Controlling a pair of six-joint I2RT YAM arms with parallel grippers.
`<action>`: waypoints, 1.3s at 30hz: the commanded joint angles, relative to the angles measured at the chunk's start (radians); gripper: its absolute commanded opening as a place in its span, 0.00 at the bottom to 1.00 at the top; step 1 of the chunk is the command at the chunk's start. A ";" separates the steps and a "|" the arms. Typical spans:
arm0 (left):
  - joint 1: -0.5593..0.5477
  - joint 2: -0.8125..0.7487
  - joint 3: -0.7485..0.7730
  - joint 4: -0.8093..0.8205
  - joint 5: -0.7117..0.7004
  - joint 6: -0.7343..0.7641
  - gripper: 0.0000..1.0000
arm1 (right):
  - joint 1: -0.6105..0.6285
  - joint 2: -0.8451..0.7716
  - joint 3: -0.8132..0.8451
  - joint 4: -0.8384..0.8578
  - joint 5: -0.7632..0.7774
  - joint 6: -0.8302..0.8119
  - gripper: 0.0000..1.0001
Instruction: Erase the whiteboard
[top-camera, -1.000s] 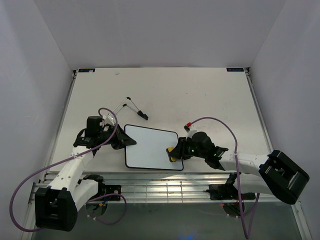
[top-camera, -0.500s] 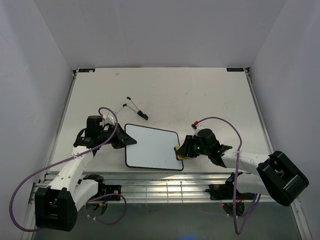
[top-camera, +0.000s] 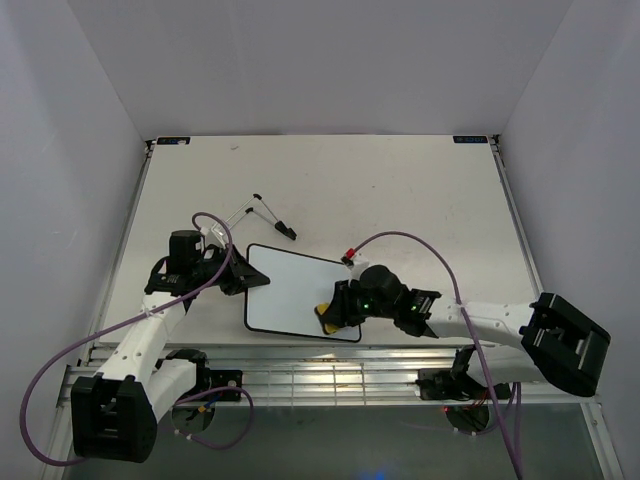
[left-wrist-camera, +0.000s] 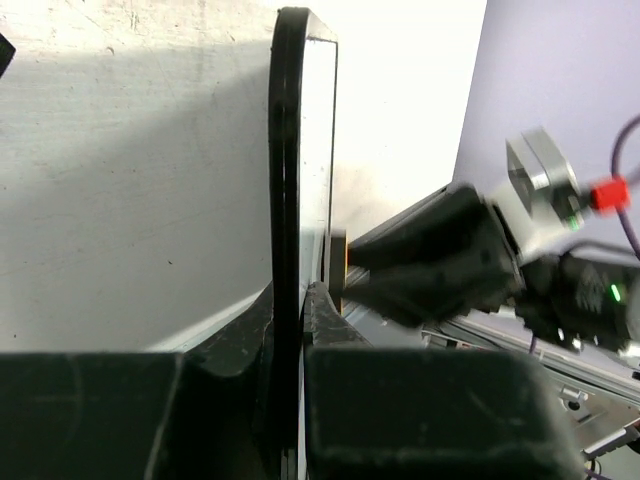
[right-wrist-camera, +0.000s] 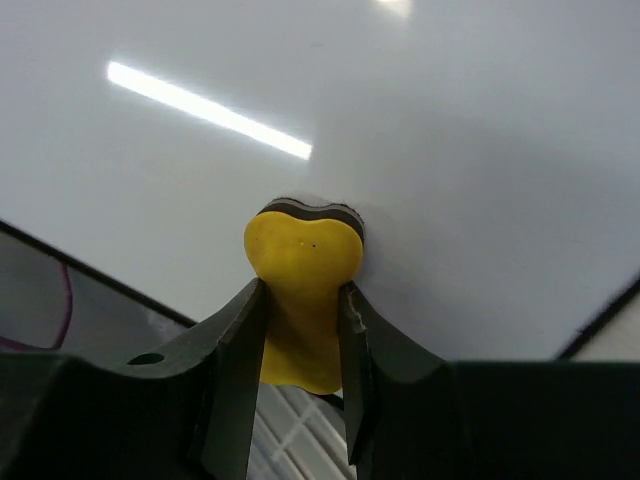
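The whiteboard (top-camera: 295, 285) lies near the table's front, its glossy white face free of writing, inside a thin black frame. My left gripper (top-camera: 243, 277) is shut on the board's left edge; the left wrist view shows the frame (left-wrist-camera: 288, 180) edge-on between the jaws. My right gripper (top-camera: 335, 310) is shut on the yellow bone-shaped eraser (top-camera: 326, 313) and presses it on the board's front right part. In the right wrist view the eraser (right-wrist-camera: 303, 290) sits between my fingers, its dark felt end against the white face (right-wrist-camera: 400, 110).
A folded black-and-silver stand (top-camera: 262, 216) lies on the table behind the board. The metal rail (top-camera: 330, 375) runs along the table's front edge just below the board. Purple cables loop from both arms.
My right gripper with the eraser has moved left from the board's right edge onto its face. The board has shifted slightly. The left gripper holds the same edge.
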 joint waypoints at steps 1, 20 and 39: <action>-0.018 -0.002 0.005 0.022 -0.130 0.047 0.00 | 0.187 0.087 0.055 -0.085 -0.002 0.114 0.21; -0.018 0.000 -0.002 0.052 -0.055 0.061 0.00 | -0.072 -0.016 -0.121 -0.223 0.114 0.036 0.20; -0.029 0.011 -0.028 0.116 0.073 0.062 0.00 | 0.017 0.322 0.481 -0.260 0.067 -0.108 0.20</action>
